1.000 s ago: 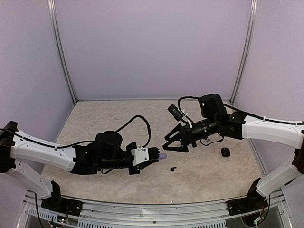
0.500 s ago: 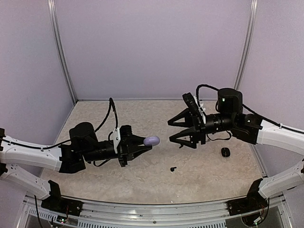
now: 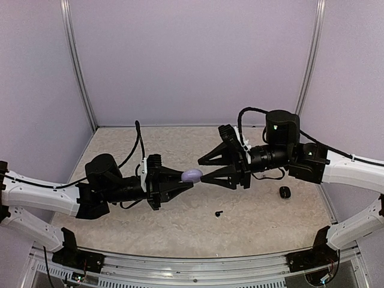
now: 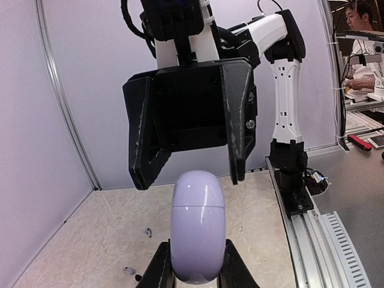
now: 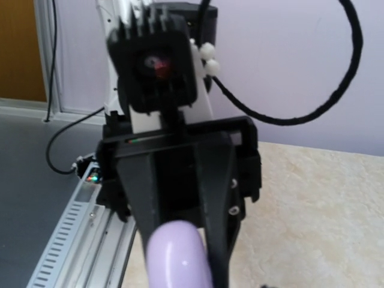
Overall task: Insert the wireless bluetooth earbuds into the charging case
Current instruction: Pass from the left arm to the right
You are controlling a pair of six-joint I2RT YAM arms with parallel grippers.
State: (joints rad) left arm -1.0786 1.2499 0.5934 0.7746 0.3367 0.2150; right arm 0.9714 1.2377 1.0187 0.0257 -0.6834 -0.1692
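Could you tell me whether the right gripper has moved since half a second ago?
Yes: the right gripper has shifted left, away from the small black pebble-shaped case, towards the lilac oval case.

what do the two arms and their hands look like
The left arm and right arm have white shells with black joints and wrist housings. The left hand and right hand are black, each with two tapered fingers. A loose black cable loops over each wrist.
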